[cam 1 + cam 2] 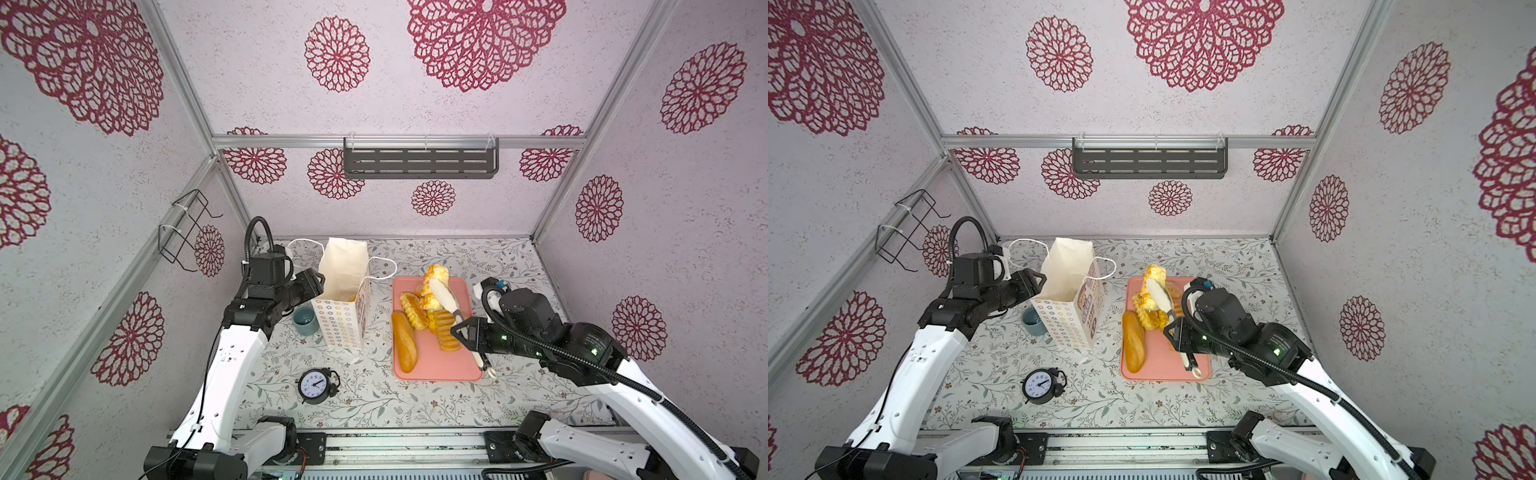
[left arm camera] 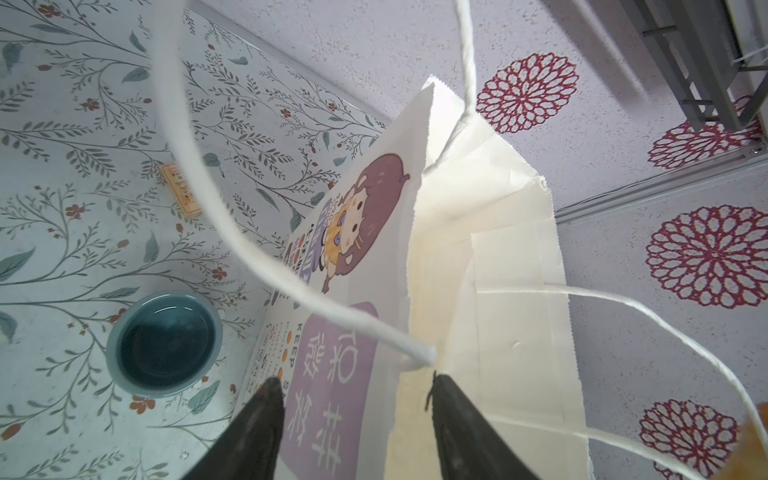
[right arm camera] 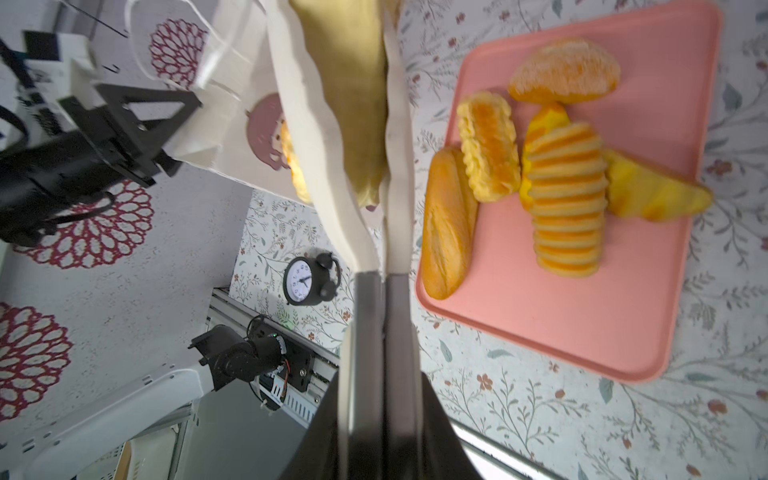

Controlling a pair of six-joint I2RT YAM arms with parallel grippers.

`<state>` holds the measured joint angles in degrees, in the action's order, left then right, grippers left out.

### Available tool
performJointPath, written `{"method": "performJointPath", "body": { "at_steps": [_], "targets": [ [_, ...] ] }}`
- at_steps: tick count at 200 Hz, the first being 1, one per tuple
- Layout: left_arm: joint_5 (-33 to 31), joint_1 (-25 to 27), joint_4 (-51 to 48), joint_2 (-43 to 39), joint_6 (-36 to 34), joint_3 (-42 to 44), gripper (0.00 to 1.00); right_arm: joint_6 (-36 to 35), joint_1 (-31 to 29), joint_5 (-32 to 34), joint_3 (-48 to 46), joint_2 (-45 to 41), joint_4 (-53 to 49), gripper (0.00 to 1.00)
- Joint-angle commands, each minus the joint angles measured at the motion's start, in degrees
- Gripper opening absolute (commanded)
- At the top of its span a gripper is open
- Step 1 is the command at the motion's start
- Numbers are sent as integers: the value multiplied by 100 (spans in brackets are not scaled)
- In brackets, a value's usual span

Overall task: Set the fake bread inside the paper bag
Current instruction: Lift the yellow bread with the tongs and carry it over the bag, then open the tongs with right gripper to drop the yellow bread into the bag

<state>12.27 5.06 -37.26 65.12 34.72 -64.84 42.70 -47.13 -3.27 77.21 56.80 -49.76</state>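
Underneath everything lies a tabletop (image 1: 415,399) with a pale print of leafy sprigs and small red flowers. Light textured walls (image 1: 374,208) stamped with crimson rosettes close it in on three sides, edged by aluminium rails. A dark slotted shelf (image 1: 419,162) hangs on the rear wall and a black wire rack (image 1: 185,232) on the left one. A blue-grey cup (image 1: 305,321) stands just beside the paper bag (image 1: 340,324), and a black alarm clock (image 1: 315,385) sits nearer the front.

The bag stands upright with its mouth open, left of a pink tray (image 1: 436,365). The fake bread (image 1: 415,309) is piled on that tray, with a long loaf (image 1: 404,343) along its left edge.

The left gripper (image 2: 354,378) is spread, one finger inside the bag's rim and one outside the printed face. The right gripper (image 1: 462,331) is clenched on the handles of white-tipped tongs (image 1: 445,299). These pinch a pale pastry (image 1: 436,272) above the tray's far end.

The right arm hides the tray's right side and part of a ridged roll (image 1: 446,332). The bag's depth cannot be seen. A sliver of yellow (image 1: 352,297) at its mouth is too small to name. A small tan cracker-like piece (image 2: 183,189) shows only in the left wrist view.
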Motion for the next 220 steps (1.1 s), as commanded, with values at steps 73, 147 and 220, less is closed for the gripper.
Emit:
{"method": "performJointPath", "body": {
  "at_steps": [73,147,220],
  "targets": [
    [21,65,120,-95,111,-64,32,-774,-20,-1270,2083,2321,1504,25],
    [104,79,183,-38,117,-64,21,-923,-111,-1471,2946,3409,1123,26],
    [159,88,217,-26,123,-38,20,-960,-162,-1396,2949,3659,893,37]
  ]
}}
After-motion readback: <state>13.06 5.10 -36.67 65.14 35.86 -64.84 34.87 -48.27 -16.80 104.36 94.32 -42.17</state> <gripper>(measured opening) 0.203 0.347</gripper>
